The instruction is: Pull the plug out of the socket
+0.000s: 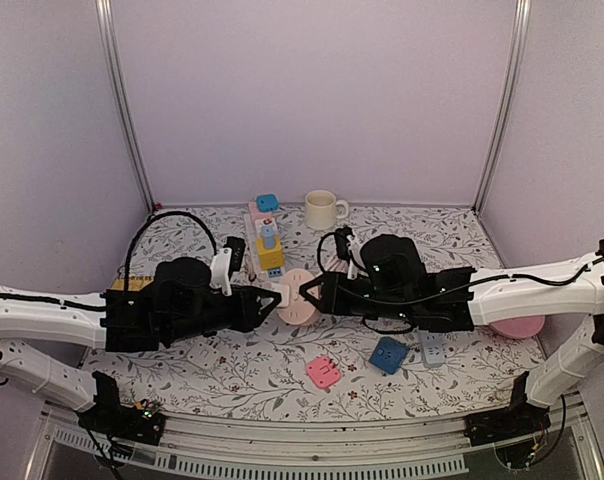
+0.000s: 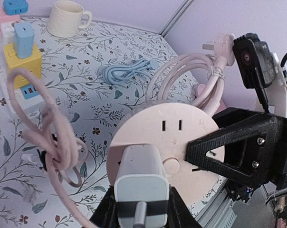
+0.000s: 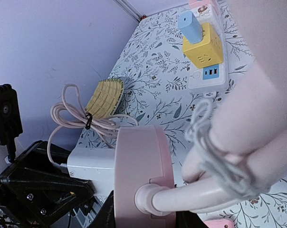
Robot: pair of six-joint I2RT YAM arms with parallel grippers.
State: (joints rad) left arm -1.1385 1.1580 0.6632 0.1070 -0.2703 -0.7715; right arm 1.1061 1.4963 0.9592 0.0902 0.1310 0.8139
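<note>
A round pink socket [image 1: 295, 297] is held above the table's middle between both grippers. In the left wrist view its face [image 2: 181, 135] shows, with a white plug [image 2: 141, 183] seated against it. My left gripper [image 2: 141, 206] is shut on the plug's sides. In the right wrist view the socket [image 3: 143, 175] is edge-on, with the plug [image 3: 91, 166] flush against its left face. My right gripper [image 3: 143, 216] is shut on the socket's rim. The socket's thick pink cord [image 3: 205, 194] leaves its back.
A cream mug [image 1: 322, 209] stands at the back. A white power strip with a yellow cube and a blue adapter [image 1: 270, 250] lies behind the grippers. Pink [image 1: 323, 371], blue [image 1: 389, 354] and grey [image 1: 433, 348] adapters lie in front. A straw coaster [image 3: 104, 97] lies at the left.
</note>
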